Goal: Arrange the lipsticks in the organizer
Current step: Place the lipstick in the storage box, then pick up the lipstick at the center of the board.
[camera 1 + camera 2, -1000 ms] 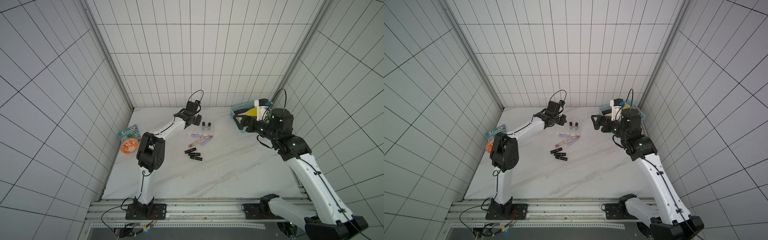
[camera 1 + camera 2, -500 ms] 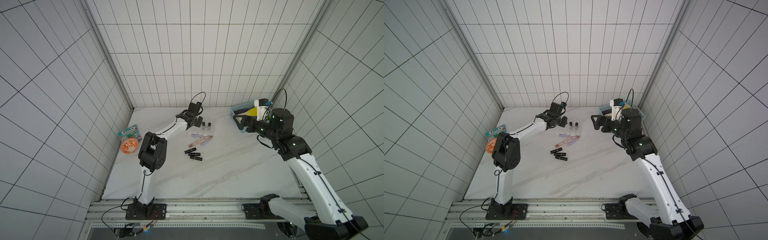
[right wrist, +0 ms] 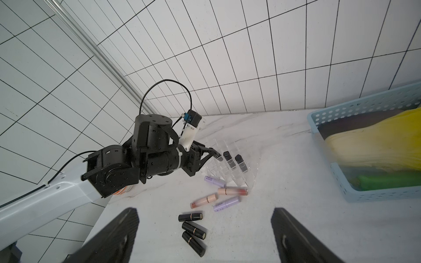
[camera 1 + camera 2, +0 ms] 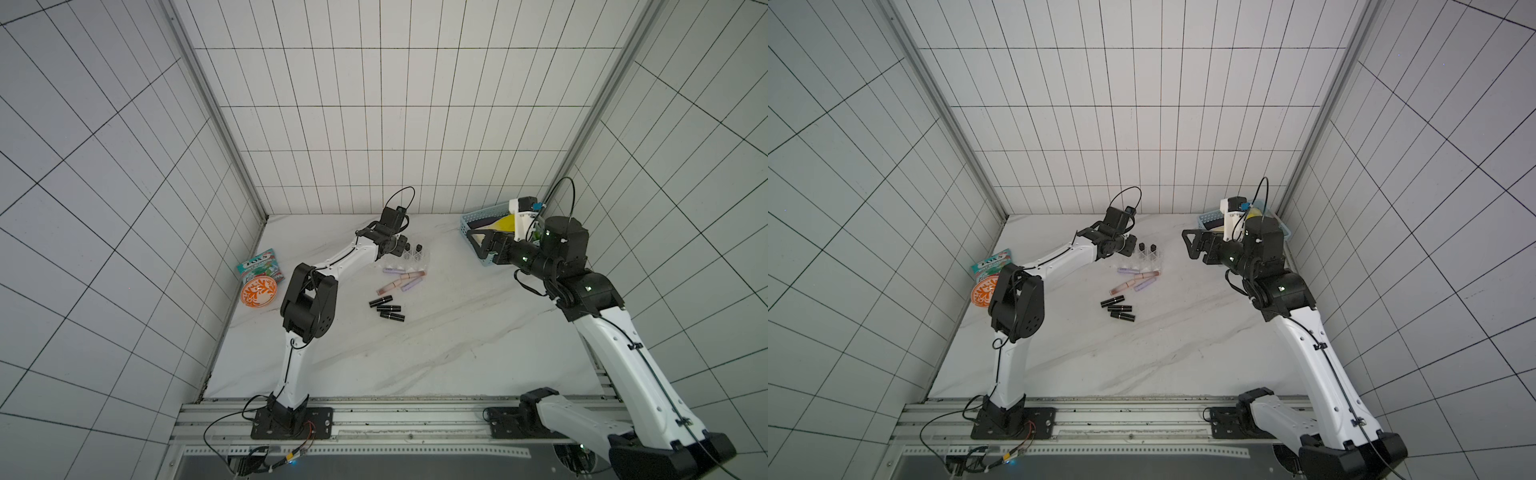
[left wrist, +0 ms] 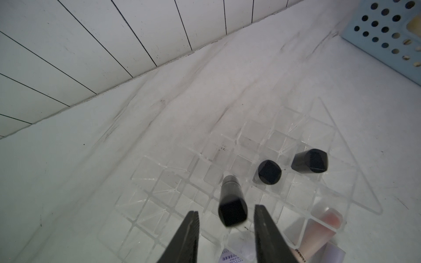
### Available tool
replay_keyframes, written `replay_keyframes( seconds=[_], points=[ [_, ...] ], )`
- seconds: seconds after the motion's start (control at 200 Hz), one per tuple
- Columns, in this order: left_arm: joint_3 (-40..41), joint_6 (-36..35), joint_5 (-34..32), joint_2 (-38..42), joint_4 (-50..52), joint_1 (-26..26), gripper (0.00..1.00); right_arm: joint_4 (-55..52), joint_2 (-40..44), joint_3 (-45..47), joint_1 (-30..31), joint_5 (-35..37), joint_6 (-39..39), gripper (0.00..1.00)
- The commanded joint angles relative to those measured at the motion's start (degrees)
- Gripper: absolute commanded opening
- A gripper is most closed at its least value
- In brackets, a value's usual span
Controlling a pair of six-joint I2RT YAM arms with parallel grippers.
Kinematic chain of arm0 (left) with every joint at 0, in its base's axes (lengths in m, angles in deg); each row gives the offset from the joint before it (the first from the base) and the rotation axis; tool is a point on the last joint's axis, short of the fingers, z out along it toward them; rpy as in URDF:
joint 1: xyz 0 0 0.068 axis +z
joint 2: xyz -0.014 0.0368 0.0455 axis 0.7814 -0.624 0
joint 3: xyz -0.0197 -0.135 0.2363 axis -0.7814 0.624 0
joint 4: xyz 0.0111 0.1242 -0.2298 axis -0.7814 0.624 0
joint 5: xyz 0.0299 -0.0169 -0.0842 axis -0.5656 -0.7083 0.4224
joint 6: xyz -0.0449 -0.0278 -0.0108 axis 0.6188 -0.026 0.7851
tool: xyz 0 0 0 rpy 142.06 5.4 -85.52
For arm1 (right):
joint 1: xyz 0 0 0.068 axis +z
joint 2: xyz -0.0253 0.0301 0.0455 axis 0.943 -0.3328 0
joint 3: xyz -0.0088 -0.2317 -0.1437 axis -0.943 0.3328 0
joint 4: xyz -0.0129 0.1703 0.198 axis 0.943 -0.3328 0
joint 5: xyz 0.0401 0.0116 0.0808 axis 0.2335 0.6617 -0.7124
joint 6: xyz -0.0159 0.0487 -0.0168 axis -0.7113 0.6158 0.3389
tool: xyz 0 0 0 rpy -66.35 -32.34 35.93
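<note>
- Left gripper [image 5: 226, 209] is caught by its own wrist camera with the fingers [image 5: 186, 234] parted either side of a black lipstick [image 5: 232, 205]. A gap shows on each side, so nothing is clamped.
- That tube is lodged, tilted, in a cell of the clear organizer [image 5: 159, 180]. A second black lipstick [image 5: 268, 172] and a third black lipstick [image 5: 311, 160] are stood in line beside it.
- In a top view the gripper's body is laid across the organizer's back left part, and that gap cannot be judged there.
- Right gripper [image 3: 205, 209] is held off the table [image 3: 284, 186], fingers spread wide, with nothing between them.
- The loose stock is laid out best in the right wrist view. Three loose black tubes [image 3: 193, 228] are seen lying close together, with two lilac tubes [image 3: 226, 204] and two pink tubes [image 3: 232, 191] between them and the organizer.
- Through the clear plastic, the left wrist view gives only blurred pink and lilac shapes.
- The light blue basket [image 3: 341, 113] is opened up best to the right wrist camera, with something yellow and something green inside. The left wrist view catches just a perforated corner.
- An orange patterned bowl [image 4: 258, 292] and a snack packet [image 4: 259, 266] by the left wall are shown whole only in the top views.
</note>
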Motion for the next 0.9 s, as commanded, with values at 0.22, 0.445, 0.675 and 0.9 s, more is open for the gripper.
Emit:
replay_keyframes(
  seconds=[0.22, 0.445, 0.675, 0.9],
  points=[
    [6.0, 1.2, -4.2, 10.7, -4.8, -2.3, 0.78, -5.0, -2.0, -2.4, -0.6, -4.8, -2.4, 0.94],
    [32.2, 11.4, 2.0, 31.0, -17.1, 2.9, 0.79, -14.6, -4.6, 4.7, 2.7, -6.2, -9.0, 0.85],
    [52.5, 22.9, 9.2, 47.7, -27.6, 8.5, 0.79, -16.0, -14.9, 8.2, 16.9, 3.2, -12.6, 0.85],
    [61.3, 25.8, 9.8, 56.6, -32.2, 9.1, 0.80, -13.7, -28.5, 3.9, 24.9, 9.3, -15.5, 0.85]
  ],
)
